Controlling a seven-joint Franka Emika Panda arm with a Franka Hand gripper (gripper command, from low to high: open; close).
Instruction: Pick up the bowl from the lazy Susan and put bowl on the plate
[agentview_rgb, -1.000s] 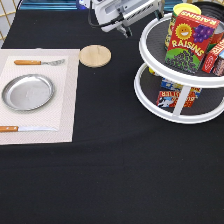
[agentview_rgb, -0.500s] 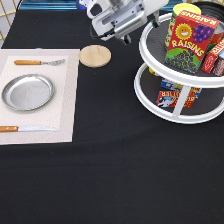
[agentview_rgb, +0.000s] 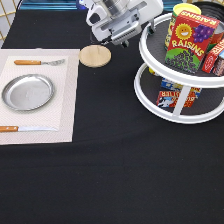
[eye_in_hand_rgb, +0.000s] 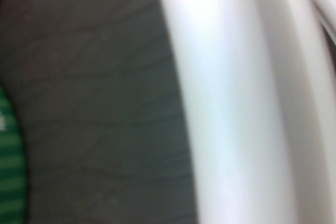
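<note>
While one round silver metal plate (agentview_rgb: 27, 92) lies bare on the single beige placemat (agentview_rgb: 67, 95) at the table's left edge in the exterior view, between one fork (agentview_rgb: 40, 62) and one knife (agentview_rgb: 25, 128), the white-and-grey gripper (agentview_rgb: 120, 27) has sunk slightly since a second ago. It hangs at the table's top edge, just beside the upper rim of the one white two-tier lazy Susan (agentview_rgb: 175, 112). It is open. One round wooden coaster (agentview_rgb: 95, 55) lies near it. The bowl cannot be made out.
</note>
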